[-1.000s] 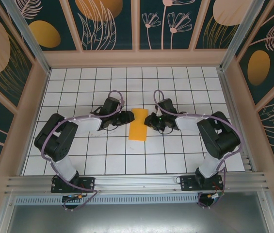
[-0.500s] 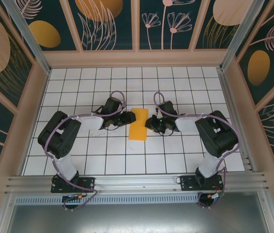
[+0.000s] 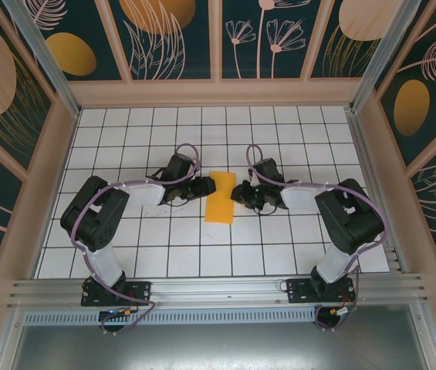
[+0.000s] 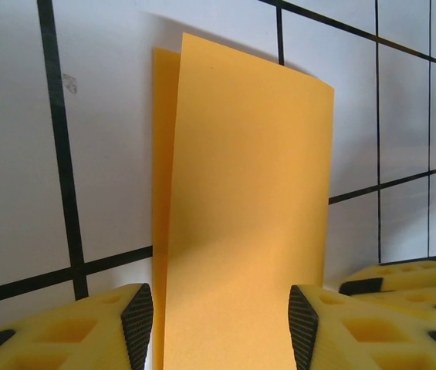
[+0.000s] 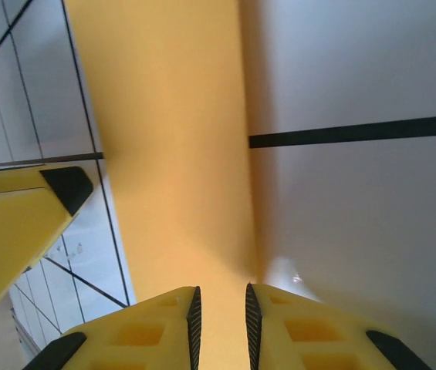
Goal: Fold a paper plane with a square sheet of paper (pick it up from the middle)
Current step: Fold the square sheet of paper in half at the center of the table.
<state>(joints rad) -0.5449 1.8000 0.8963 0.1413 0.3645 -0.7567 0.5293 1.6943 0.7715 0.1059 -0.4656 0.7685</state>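
Orange-yellow, one square sheet of paper point(image 3: 220, 202) between left tool point(image 3: 206, 187) and right tool point(image 3: 238, 191).

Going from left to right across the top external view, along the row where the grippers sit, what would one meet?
Left arm's elbow, left gripper, folded sheet of paper, right gripper, right arm's elbow.

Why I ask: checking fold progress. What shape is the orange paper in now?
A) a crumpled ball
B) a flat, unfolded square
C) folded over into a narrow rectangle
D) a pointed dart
C: the square sheet of paper lies on the table as a narrow rectangle, and the left wrist view shows two layers, with the lower layer's edge peeking out beside the upper.
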